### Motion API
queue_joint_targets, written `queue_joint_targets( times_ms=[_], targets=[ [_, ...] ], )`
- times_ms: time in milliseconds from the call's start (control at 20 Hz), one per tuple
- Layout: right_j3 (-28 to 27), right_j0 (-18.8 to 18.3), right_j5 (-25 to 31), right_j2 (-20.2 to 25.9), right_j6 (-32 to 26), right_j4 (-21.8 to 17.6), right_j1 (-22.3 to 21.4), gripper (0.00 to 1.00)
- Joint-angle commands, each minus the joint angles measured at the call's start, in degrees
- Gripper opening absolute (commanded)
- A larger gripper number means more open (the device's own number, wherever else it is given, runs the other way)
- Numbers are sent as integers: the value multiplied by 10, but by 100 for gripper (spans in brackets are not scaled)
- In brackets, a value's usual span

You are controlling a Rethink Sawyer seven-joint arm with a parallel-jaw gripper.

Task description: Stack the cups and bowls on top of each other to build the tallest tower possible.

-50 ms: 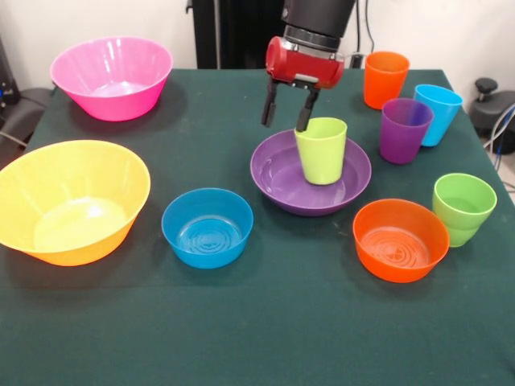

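Note:
A wide purple bowl (278,178) sits mid-table with a lime-yellow cup (321,150) standing upright inside it, toward its right side. My gripper (286,112) hangs just above the bowl's far rim, to the left of the cup, open with nothing between its fingers. A small blue bowl (208,227) rests on the cloth left of the purple bowl. A small orange bowl (401,240) lies to the right front. Orange (385,79), purple (405,130), light blue (438,112) and green (463,208) cups stand on the right.
A big pink bowl (112,76) stands at the far left and a big yellow-orange bowl (71,199) at the near left. The dark green tablecloth (257,330) stretches toward the front edge.

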Motion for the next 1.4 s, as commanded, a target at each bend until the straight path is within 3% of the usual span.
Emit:
queue_joint_targets(
  times_ms=[50, 300, 850, 1200, 1400],
  targets=[
    [-45, -19, 21, 130, -21, 36, -12, 100],
    [-37, -32, 28, 146, -73, 62, -32, 100],
    [-42, -33, 32, 152, -72, 49, -34, 100],
    [-66, -2, 24, 117, 77, -32, 24, 100],
    [-69, 1, 31, 117, 81, -37, 29, 100]
  ],
)
